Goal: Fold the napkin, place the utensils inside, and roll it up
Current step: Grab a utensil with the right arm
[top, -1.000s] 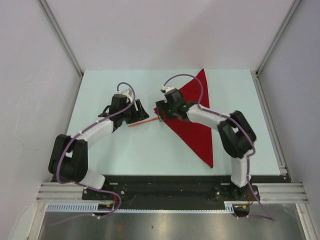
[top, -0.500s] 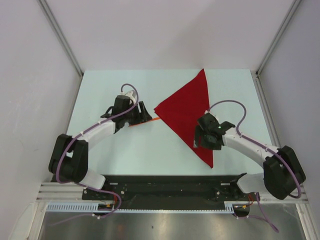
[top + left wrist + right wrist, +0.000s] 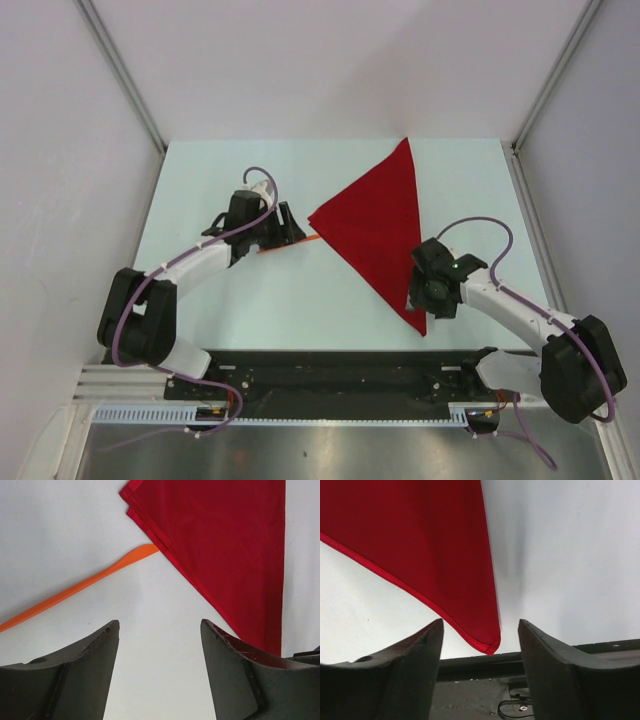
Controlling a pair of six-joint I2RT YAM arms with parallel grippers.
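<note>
Red napkin [image 3: 380,235], folded into a triangle, lies right of centre on the worktop [image 3: 250,300]. Orange plastic knife [image 3: 75,587] touches its left corner. Left gripper [image 3: 159,625] spread wide by the knife, right gripper [image 3: 480,625] wide over the napkin's near corner.

1. Table [image 3: 300,300]: a pale mint-white top that fills the middle of the top view. Its bare surface also shows in both wrist views.
2. Wall panels [image 3: 330,60]: plain light grey, closing the table in at 9, 12 and 3 o'clock.
3. Aluminium posts [image 3: 120,75]: two slanting struts above the table's far corners, at 11 and 1 o'clock.
4. Black base plate [image 3: 330,370]: runs along the table's near edge at 6 o'clock.
5. Slotted white cable duct [image 3: 140,413]: at 7 o'clock, nearer than the plate.
6. Brushed steel sheet [image 3: 330,450]: nearest strip, at 6 o'clock.
</note>
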